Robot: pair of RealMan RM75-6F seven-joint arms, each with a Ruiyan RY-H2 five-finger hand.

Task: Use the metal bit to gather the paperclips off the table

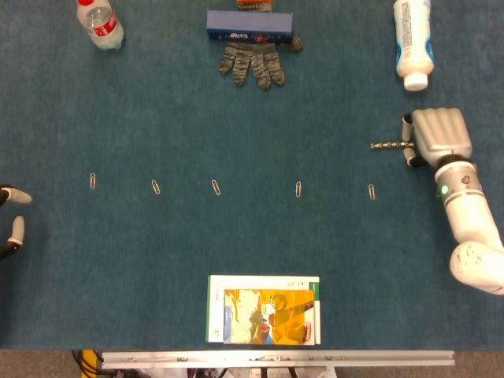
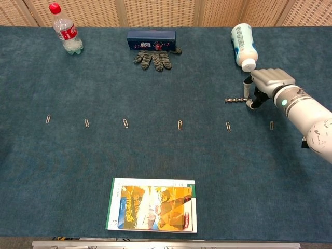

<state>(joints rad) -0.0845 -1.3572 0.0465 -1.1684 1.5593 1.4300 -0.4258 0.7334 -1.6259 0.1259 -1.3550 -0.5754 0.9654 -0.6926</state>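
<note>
A dark teal carpeted table [image 2: 155, 155] backs onto woven beige wall panels [image 2: 155, 11].

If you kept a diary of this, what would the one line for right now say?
right hand: holds metal bit | left hand: idle at table edge | paperclips: row on table, none gathered

My right robot hand [image 1: 441, 135] is pale grey with white fingertips; my white forearm [image 1: 471, 224] carries a small green light.
</note>
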